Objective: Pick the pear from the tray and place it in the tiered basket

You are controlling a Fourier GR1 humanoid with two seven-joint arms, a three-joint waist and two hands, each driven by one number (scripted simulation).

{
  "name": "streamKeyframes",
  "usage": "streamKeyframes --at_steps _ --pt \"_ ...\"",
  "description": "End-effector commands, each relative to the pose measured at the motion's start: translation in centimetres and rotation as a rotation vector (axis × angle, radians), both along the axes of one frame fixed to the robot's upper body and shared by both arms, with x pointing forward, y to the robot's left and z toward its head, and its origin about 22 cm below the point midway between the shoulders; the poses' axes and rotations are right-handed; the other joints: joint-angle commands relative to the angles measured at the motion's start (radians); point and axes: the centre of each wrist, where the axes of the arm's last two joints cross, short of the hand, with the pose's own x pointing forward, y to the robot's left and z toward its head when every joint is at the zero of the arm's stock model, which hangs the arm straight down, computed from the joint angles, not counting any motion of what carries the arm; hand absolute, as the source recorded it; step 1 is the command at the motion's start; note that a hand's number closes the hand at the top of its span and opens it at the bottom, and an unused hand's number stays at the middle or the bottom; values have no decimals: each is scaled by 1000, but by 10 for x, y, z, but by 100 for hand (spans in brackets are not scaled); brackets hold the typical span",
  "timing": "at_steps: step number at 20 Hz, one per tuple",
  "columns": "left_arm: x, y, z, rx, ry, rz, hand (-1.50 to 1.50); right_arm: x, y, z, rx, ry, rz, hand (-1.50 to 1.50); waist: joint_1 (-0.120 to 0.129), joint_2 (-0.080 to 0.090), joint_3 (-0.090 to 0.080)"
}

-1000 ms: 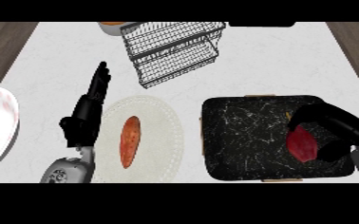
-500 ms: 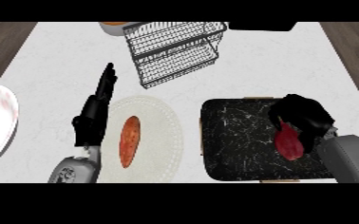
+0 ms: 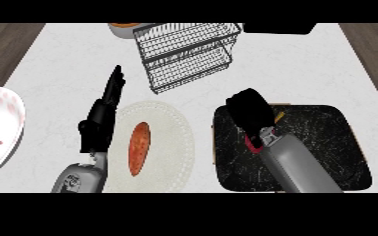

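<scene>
Curling your right hand (image 3: 249, 109) fingers round the dark red pear (image 3: 253, 144), you risked snagging the black wire tiered basket (image 3: 190, 51) at eleven o'clock.

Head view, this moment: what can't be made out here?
- Pear: only a red sliver shows below the right hand, which curls over it.
- Bowl: cut off by the top edge, partly behind the tiered basket.
- Dark object at the top: cut off, unidentifiable.
- Plate at far left: cut by the edge.
</scene>
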Motion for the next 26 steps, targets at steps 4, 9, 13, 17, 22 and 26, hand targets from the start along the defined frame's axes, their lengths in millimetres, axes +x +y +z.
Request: streamKeyframes --at_steps 4,9,13,17,22,26 --pt "2 -6 0 -7 -7 -9 0 -36 100 67 45 -215 -206 150 9 13 24" --pt "-7 7 -3 -7 -24 -4 0 -52 123 140 126 -320 -268 150 16 19 25" --pt "6 -12 8 -22 -13 -3 0 -60 130 205 203 -352 -269 150 7 19 25" --pt "-8 14 -6 -7 1 -7 0 -52 131 242 218 -351 -317 150 3 20 25" --pt "-1 -1 -2 -8 -28 1 0 -36 133 265 443 -270 -356 150 7 22 25" --pt "1 4 -2 -12 -20 -22 0 -14 157 282 495 -282 -353 150 14 28 25"
